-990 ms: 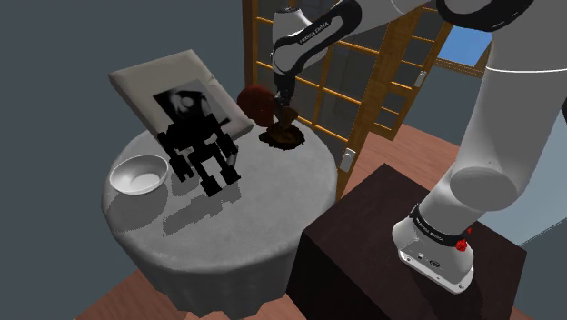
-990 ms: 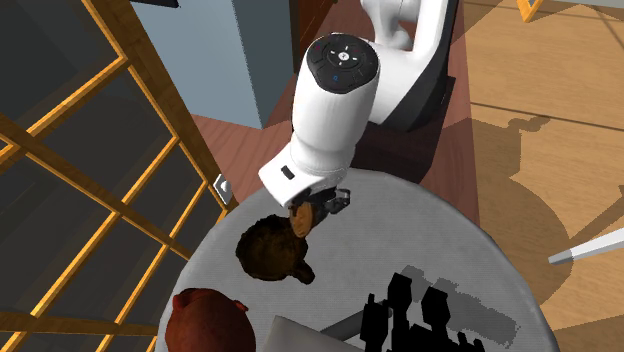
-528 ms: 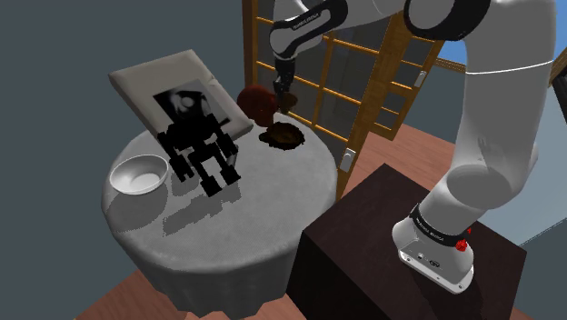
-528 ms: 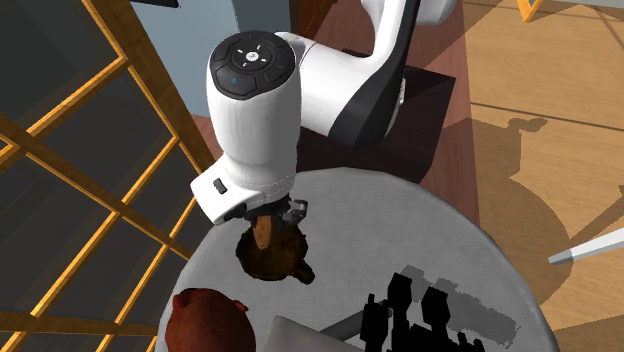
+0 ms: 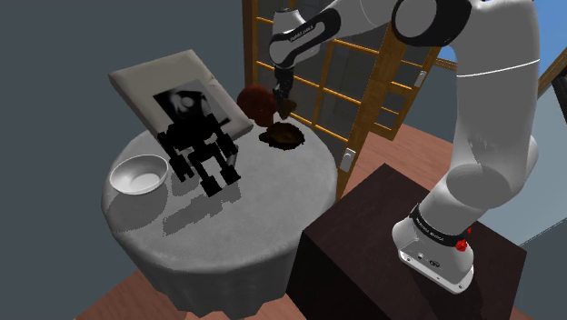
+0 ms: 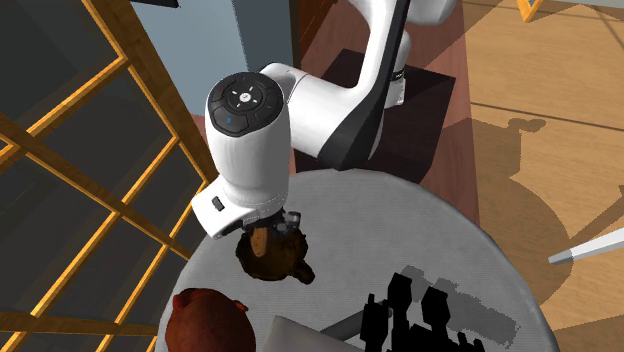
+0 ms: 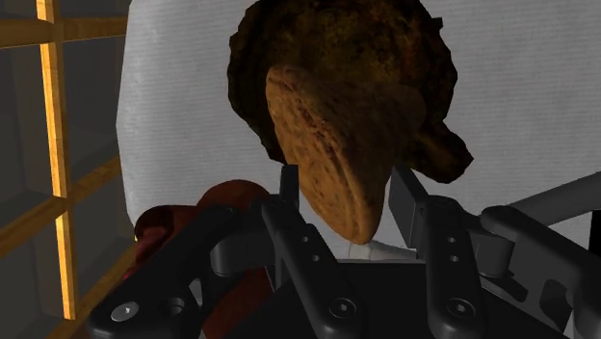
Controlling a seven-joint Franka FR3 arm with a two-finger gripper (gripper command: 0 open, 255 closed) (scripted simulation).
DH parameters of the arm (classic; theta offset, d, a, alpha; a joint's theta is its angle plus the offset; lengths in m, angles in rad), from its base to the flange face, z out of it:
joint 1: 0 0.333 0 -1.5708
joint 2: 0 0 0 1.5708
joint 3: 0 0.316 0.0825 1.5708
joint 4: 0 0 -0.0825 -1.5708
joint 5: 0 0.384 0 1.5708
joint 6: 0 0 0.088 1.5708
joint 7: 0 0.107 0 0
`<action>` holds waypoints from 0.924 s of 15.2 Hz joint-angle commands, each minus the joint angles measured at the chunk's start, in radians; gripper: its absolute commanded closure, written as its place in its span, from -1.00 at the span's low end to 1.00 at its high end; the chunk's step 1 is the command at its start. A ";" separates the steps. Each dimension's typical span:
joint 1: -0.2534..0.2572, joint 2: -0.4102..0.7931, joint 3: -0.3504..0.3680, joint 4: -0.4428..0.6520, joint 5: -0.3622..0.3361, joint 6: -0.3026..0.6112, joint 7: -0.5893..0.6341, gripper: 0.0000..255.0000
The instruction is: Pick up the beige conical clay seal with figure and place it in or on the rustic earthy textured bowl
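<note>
While above brown bowl [image 7: 337, 34], fingers [image 7: 409, 204] clasp tan conical seal [image 7: 337, 154].

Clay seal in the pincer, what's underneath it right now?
The brown bowl sits under the seal, on the white table. The seal, clasped in the pincer, covers part of the bowl's inside, so that part cannot be seen.

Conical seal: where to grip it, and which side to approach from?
Grip the seal at its narrow end, coming from above along its axis, as the gripper has it now. The fingers clasp the slim tapered part, and the wide end points down at the brown bowl. The wider body would likely need a larger opening.
</note>
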 commanded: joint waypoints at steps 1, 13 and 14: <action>0.000 0.012 -0.001 -0.009 -0.002 0.021 0.003 1.00; 0.002 0.104 -0.006 -0.025 -0.011 0.129 0.018 1.00; 0.002 0.104 -0.006 -0.025 -0.011 0.129 0.018 1.00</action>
